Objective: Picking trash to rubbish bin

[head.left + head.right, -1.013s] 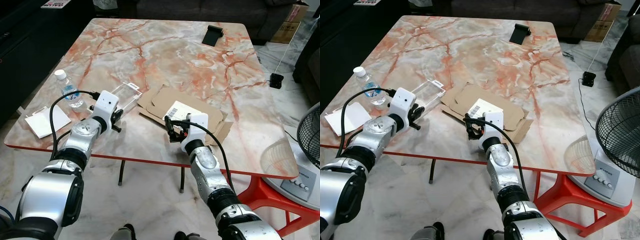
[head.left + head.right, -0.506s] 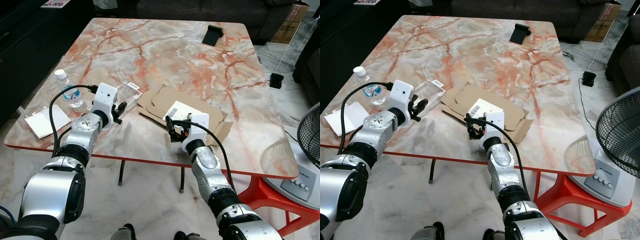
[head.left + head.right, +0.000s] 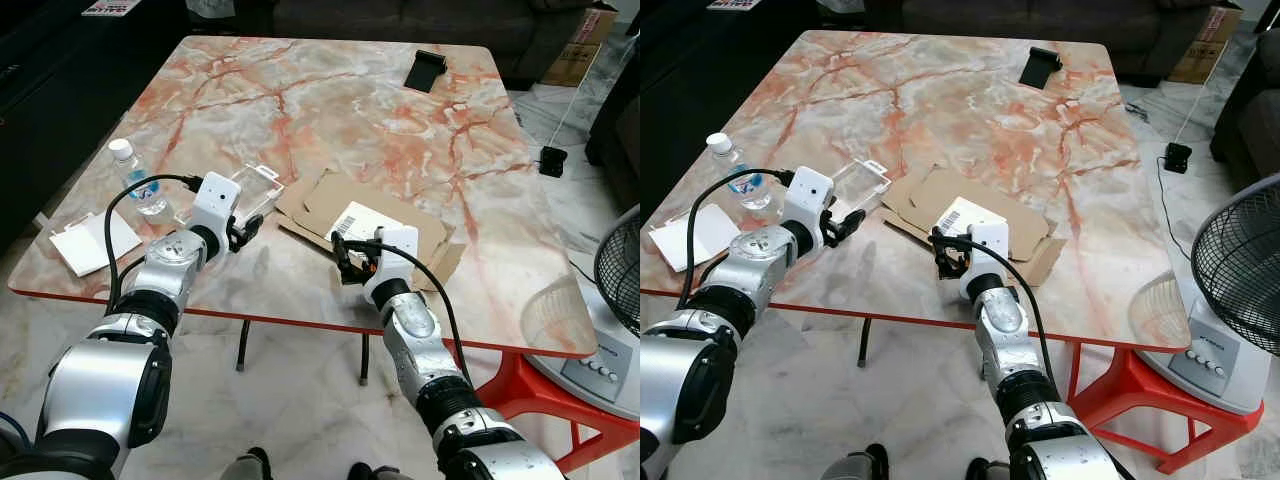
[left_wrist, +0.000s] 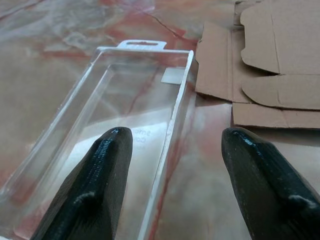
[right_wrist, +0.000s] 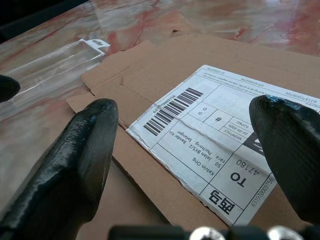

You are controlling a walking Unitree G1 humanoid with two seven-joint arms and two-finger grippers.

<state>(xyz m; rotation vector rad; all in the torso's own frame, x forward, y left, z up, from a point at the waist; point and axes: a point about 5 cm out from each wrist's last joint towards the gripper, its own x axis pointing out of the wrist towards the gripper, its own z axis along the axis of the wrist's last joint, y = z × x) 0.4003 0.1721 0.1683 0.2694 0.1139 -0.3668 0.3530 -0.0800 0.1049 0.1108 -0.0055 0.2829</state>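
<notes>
A clear plastic blister pack [image 3: 252, 190] lies on the marble table [image 3: 330, 100], left of a flattened cardboard box [image 3: 400, 215] that carries a white shipping label [image 3: 361, 222]. My left gripper [image 3: 246, 231] is open, low over the near end of the pack. In the left wrist view its two fingers [image 4: 95, 185] stand either side of the pack's right edge [image 4: 172, 120]. My right gripper [image 3: 343, 262] is open at the cardboard's near edge, with the label [image 5: 215, 135] lying between and beyond its fingers [image 5: 75, 150].
A small water bottle [image 3: 135, 178] and a white folded paper [image 3: 85, 240] sit at the table's left edge. A black stand [image 3: 425, 70] is at the far right corner. A floor fan [image 3: 618, 285] stands at the right, on a red stool [image 3: 520, 385].
My left gripper has barely moved, still over the near end of the plastic pack. The right gripper has stayed where it was.
</notes>
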